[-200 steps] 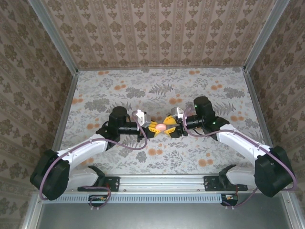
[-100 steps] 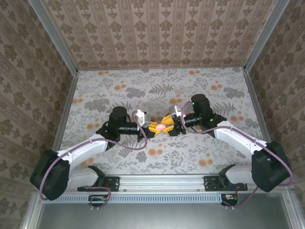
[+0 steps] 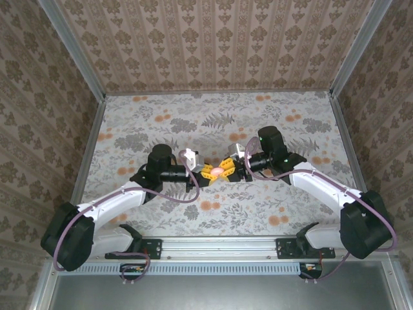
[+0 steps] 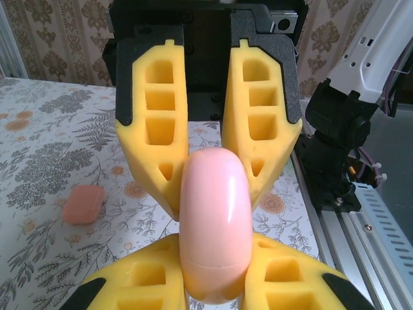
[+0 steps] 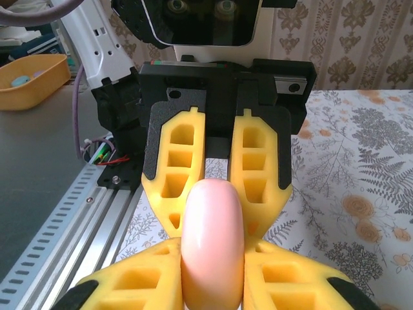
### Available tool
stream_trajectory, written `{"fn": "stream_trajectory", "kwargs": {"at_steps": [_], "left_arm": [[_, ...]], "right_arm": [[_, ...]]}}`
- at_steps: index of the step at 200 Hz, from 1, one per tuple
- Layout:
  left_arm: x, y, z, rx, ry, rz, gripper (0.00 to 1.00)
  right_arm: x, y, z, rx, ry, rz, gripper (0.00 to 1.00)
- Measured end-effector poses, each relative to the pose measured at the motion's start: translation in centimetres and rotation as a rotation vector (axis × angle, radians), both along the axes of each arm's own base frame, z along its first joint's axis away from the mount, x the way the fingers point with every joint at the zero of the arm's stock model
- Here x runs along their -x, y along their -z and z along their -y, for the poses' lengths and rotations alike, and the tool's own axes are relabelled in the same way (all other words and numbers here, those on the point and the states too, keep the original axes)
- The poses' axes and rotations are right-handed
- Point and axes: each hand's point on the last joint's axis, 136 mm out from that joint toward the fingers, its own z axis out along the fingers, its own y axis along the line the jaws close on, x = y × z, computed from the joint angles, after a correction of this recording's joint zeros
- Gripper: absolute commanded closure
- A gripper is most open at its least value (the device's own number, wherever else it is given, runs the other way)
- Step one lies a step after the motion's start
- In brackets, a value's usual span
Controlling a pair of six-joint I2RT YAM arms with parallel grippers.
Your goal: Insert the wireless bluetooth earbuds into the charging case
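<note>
The left hand (image 3: 209,172) and right hand (image 3: 228,169) were each clamped on an end of the closed pink charging case (image 3: 219,170) above the desk (image 3: 161,116), a likely earbud (image 4: 84,203) lying apart, and the left hand letting go seemingly came next, leaving the case to the right hand.

You're in a robotics lab cell, not a home. The wall panels (image 3: 213,45) carry printed wallpaper and the desk (image 3: 161,123) a floral sheet, but both sit inside a bare aluminium frame (image 3: 73,48). The left arm (image 3: 116,200) and right arm (image 3: 322,187) are bolted to an extrusion rail (image 3: 219,245) at the near edge. There's a slotted cable duct (image 3: 213,267) below it and a purple cable (image 5: 77,110) run in the open. In the right wrist view, a grey surface (image 5: 39,168) beside the cell holds a yellow bin (image 5: 29,74).
</note>
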Motion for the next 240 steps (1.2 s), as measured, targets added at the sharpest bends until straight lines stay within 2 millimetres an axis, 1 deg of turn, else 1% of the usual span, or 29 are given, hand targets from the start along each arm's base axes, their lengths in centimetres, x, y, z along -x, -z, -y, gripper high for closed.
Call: {"fn": "stream_trajectory", "kwargs": {"at_steps": [36, 52, 62, 81, 115, 117, 119, 121, 150, 171, 211, 240], "left_arm": [[0.1, 0.0, 0.1, -0.001, 0.002, 0.0, 0.65], [0.1, -0.1, 0.1, 0.002, 0.002, 0.009, 0.5], [0.1, 0.0, 0.1, 0.0, 0.001, 0.006, 0.42], [0.0, 0.0, 0.1, -0.001, -0.001, 0.009, 0.31], [-0.2, -0.2, 0.0, -0.002, -0.02, 0.023, 0.09], [-0.2, -0.2, 0.0, -0.003, -0.022, 0.024, 0.07], [-0.3, -0.2, 0.0, -0.002, -0.024, 0.03, 0.03], [-0.3, -0.2, -0.1, -0.003, -0.027, 0.026, 0.01], [-0.9, -0.5, -0.3, -0.009, -0.078, 0.043, 0.0], [-1.9, -0.8, -0.6, -0.013, -0.145, 0.062, 0.0], [-4.9, -1.2, -2.0, -0.044, -0.36, 0.083, 0.0], [-7.1, -0.4, -3.8, -0.103, -0.537, 0.077, 0.0]], "right_arm": [[0.2, 0.1, 0.1, 0.008, -0.005, 0.001, 0.78], [0.4, 0.4, 0.2, 0.021, -0.007, -0.007, 0.78], [0.5, 0.5, 0.3, 0.03, -0.006, -0.009, 0.78], [0.9, 0.4, 0.6, 0.038, -0.005, -0.01, 0.78], [1.3, -0.3, 1.2, 0.038, 0.005, 0.007, 0.77], [1.3, -0.3, 1.2, 0.038, 0.005, 0.007, 0.77], [1.3, -0.3, 1.3, 0.039, 0.007, 0.004, 0.77], [1.3, -0.3, 1.3, 0.04, 0.007, 0.002, 0.77], [1.4, 0.0, 1.9, 0.063, 0.023, -0.037, 0.76], [1.4, 0.1, 2.3, 0.08, 0.033, -0.066, 0.76], [0.7, 0.5, 2.9, 0.155, 0.099, -0.116, 0.76], [0.0, 1.3, 3.4, 0.215, 0.149, -0.191, 0.76]]}}
